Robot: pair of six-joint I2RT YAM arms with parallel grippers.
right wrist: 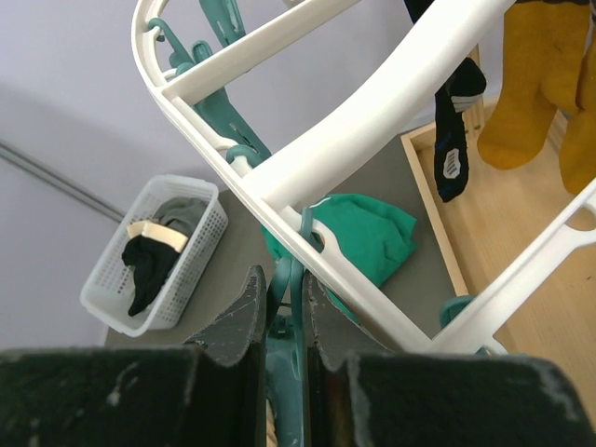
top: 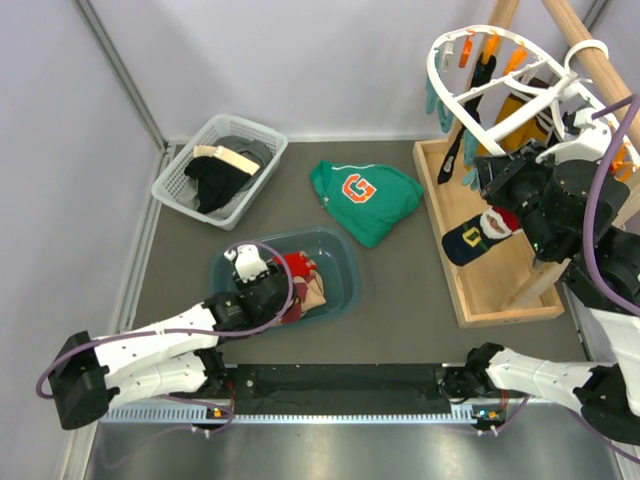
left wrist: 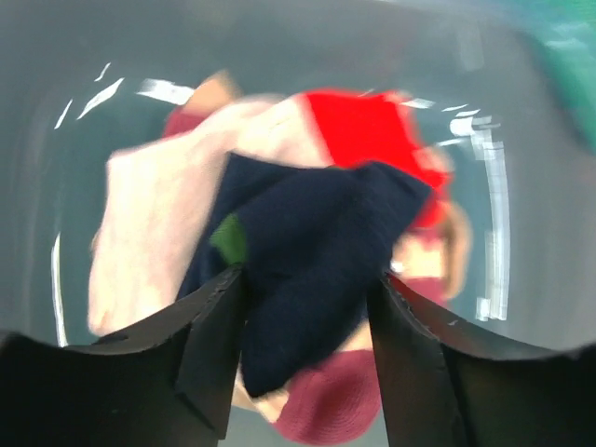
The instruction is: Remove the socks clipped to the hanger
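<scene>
Teal clip (right wrist: 283, 372) in right end effector (right wrist: 284, 279)

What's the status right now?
Right gripper shut on teal clip at hanger. Left gripper over blue bin, navy sock between jaws, grip unclear. Mustard socks not yet unclipped.

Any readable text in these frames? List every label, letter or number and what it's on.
"G": large orange letter on the green sweatshirt, top view.
Yellow mark on the navy sock: shaped like a letter, too small to read.
White marking on the black sock, right wrist view: blurred, unreadable.
Left wrist view: no text.
</scene>
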